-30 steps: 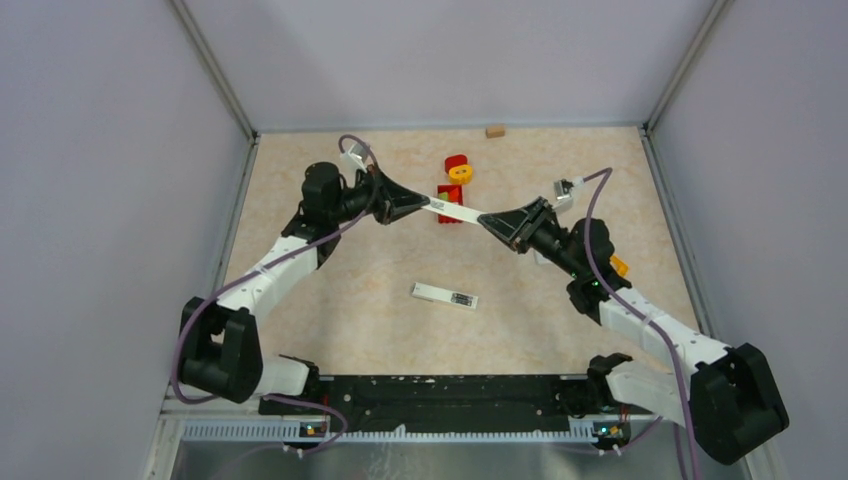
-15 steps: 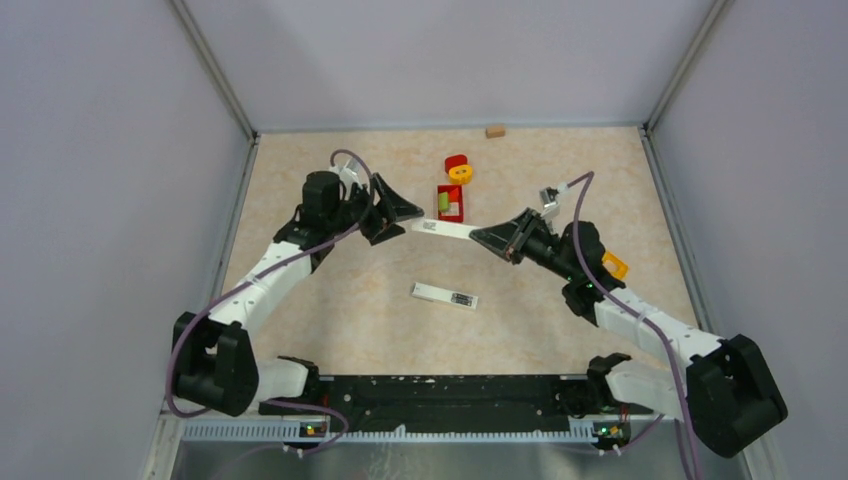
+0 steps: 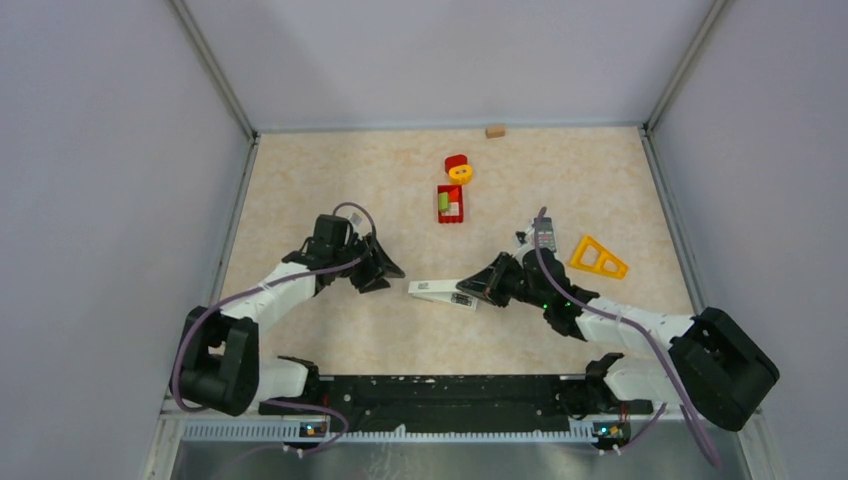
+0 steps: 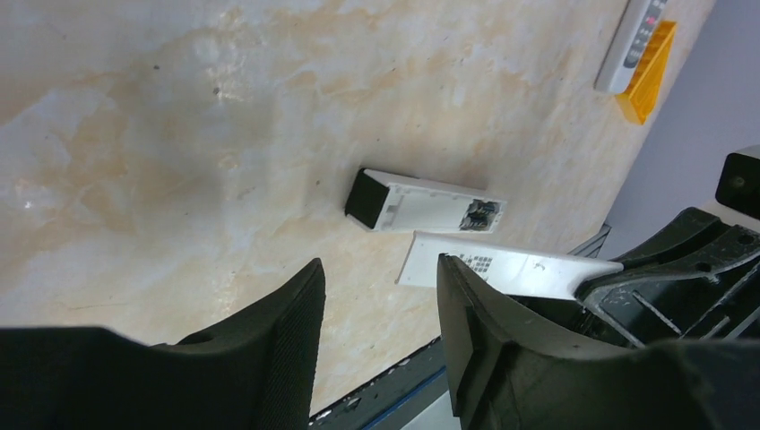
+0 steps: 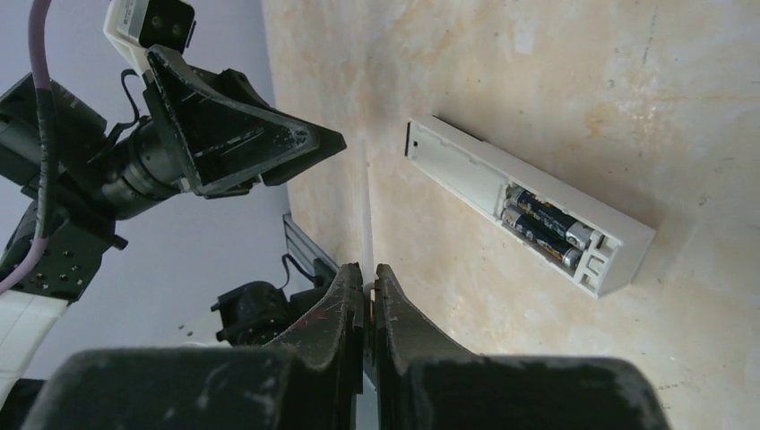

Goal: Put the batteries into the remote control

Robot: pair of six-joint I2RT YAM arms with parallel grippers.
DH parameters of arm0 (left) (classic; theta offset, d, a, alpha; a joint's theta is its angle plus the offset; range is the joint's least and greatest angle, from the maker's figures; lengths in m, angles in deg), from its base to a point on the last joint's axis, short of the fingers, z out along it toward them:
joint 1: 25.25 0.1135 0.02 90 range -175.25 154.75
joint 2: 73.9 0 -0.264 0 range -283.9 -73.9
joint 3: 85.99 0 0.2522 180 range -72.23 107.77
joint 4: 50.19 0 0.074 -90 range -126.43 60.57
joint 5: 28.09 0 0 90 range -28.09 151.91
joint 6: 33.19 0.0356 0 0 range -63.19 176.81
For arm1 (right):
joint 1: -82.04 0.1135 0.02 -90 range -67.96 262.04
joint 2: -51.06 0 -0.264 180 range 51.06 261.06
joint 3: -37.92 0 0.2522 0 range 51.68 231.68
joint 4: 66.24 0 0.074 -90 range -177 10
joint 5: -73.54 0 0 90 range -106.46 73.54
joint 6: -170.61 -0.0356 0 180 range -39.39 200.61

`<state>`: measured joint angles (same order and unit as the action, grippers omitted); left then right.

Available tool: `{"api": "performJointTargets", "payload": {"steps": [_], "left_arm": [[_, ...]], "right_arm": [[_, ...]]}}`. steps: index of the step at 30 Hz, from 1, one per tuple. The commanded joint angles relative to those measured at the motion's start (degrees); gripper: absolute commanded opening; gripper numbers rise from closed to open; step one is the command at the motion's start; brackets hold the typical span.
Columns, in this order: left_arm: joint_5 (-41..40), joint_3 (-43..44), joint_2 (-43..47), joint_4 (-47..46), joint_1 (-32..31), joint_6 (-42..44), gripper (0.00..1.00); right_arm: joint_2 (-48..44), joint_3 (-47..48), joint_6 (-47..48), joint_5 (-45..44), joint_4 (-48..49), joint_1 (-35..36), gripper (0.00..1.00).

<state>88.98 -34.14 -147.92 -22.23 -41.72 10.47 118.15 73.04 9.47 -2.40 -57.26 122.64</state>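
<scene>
Two batteries (image 5: 545, 228) sat in the open bay of the remote (image 5: 457, 166) on the surface, small, hard and likely slippery, best pinched across their middles; just beside the remote the right hand (image 5: 367, 269) clamped the thin cover (image 4: 506, 269), while the left hand (image 4: 378, 296) gaped empty.

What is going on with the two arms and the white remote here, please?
The right gripper is shut on a thin white panel, apparently the battery cover, holding it low beside the white remote lying on the table. The remote's compartment is open, with two batteries seated inside. The left gripper is open and empty nearby.
</scene>
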Motion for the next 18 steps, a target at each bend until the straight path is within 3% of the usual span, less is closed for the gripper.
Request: {"api": "performJointTargets", "payload": {"steps": [1, 8, 18], "left_arm": [[0.96, -3.23, 0.97, -3.96, 0.03, 0.43, 0.52], [2.87, -6.31, 0.47, -8.63, -0.30, -0.42, 0.52], [3.58, -6.27, -2.27, -11.18, -0.93, -0.88, 0.54]], "right_arm": [[1.74, -0.37, -1.37, -4.72, 2.15, 2.02, 0.00], [1.87, -2.89, -3.06, -9.36, 5.50, 2.93, 0.00], [5.86, -2.51, -3.85, -8.43, 6.67, 3.08, 0.00]]}}
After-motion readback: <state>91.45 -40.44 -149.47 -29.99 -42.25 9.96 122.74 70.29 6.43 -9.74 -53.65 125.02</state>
